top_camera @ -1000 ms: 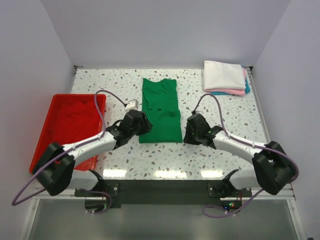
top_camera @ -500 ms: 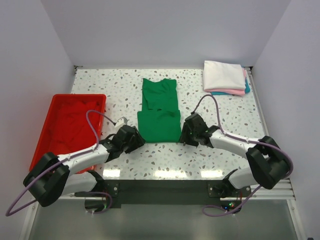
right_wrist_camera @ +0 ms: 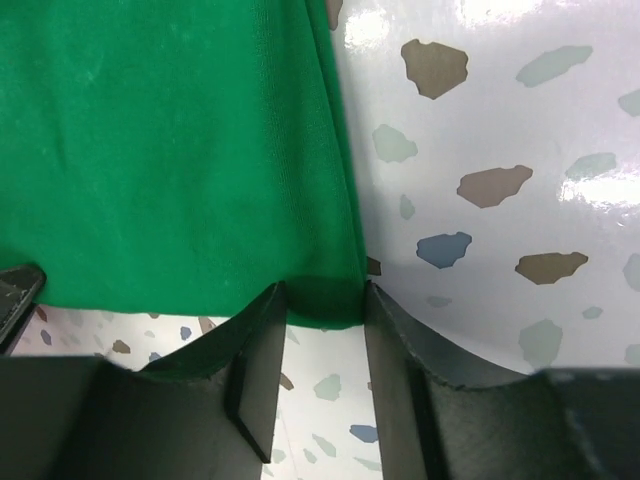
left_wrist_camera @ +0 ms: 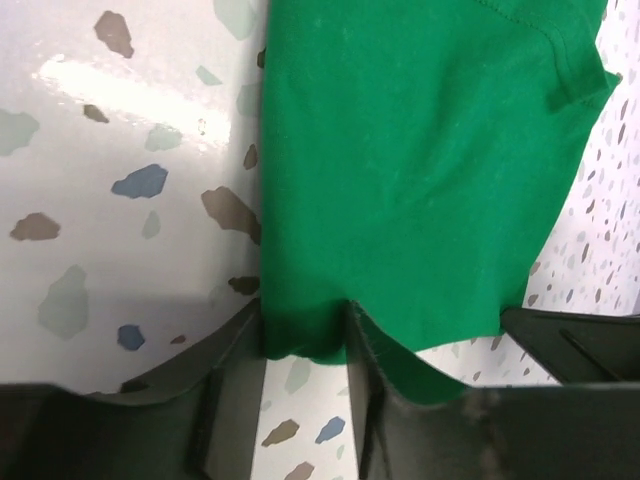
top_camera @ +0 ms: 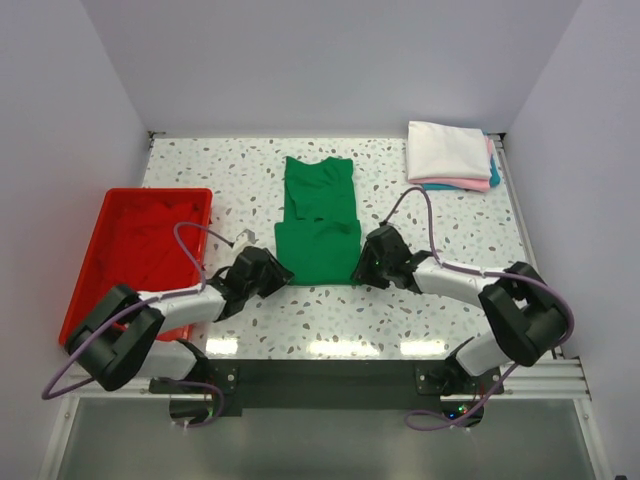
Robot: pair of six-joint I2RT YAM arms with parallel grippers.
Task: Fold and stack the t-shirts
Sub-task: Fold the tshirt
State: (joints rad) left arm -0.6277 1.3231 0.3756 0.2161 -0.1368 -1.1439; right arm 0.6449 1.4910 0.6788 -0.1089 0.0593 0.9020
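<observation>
The green t-shirt (top_camera: 320, 225) lies flat mid-table, partly folded, collar end away from me. My left gripper (top_camera: 277, 279) straddles its near left corner (left_wrist_camera: 300, 330); the fingers stand a narrow gap apart with the hem between them, and cloth rides up over the right finger (left_wrist_camera: 400, 400). My right gripper (top_camera: 362, 272) straddles the near right corner (right_wrist_camera: 325, 300) the same way, hem between the fingers (right_wrist_camera: 260, 340). A folded stack sits at the far right: a white shirt (top_camera: 447, 150) on a pink one (top_camera: 455, 184) and a light blue one (top_camera: 494, 175).
A red plastic tray (top_camera: 90, 270) stands at the left, close to my left arm. A small white part of my left gripper shows between the tray and the green shirt. White walls close in the table on three sides.
My left gripper came down to the green shirt, and both grippers now sit at its near corners. The shirt has barely moved.
</observation>
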